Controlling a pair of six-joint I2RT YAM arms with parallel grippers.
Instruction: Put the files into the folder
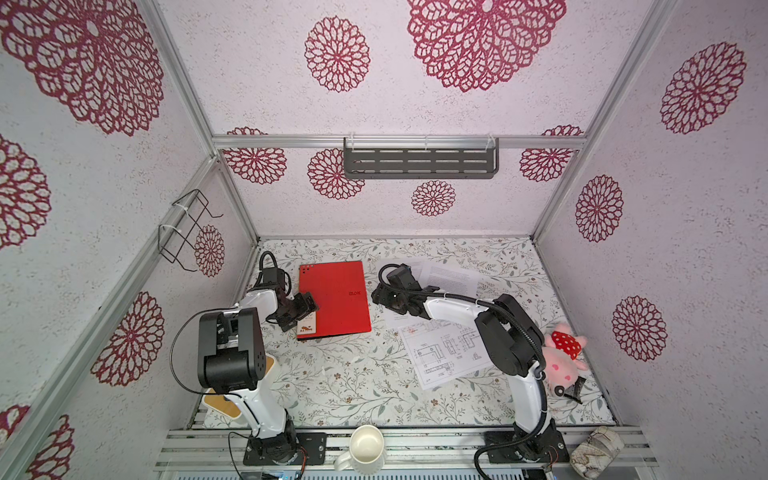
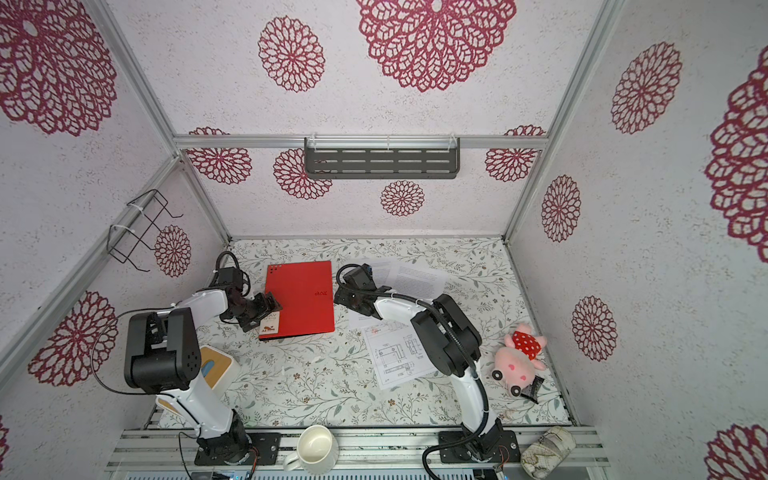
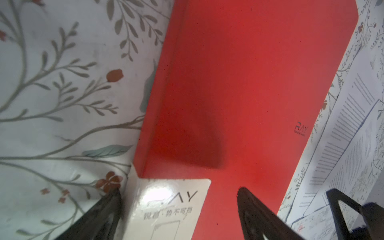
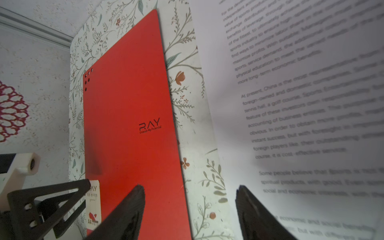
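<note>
Folder [image 1: 334, 297] lies closed, files [image 1: 446, 353] outside beside it; left gripper [image 1: 309, 304] and right gripper [image 1: 379, 298] both gape empty.

Widest clear lane is mid-front of the table [image 1: 353, 386], bare cloth between folder [image 1: 334, 297] and drawing sheet [image 1: 444, 353], nothing standing there. The strip behind the folder is bare too. Folder lies closed and flat, so it's a low obstacle. Its left side is crowded: left gripper [image 3: 179, 189], jaws spread, straddles the label corner, and left arm [image 1: 257, 299] plus cable fill the room beside it. Right gripper [image 4: 190, 187], jaws apart, hangs over the narrow cloth strip between folder edge and text sheets [image 1: 451, 276]. Right arm [image 1: 511, 332] overhangs the drawing sheet's right part. Plush toy [image 1: 561, 357] blocks the right edge. Mug [image 1: 365, 449] sits on the front rail [image 1: 436, 436].
</note>
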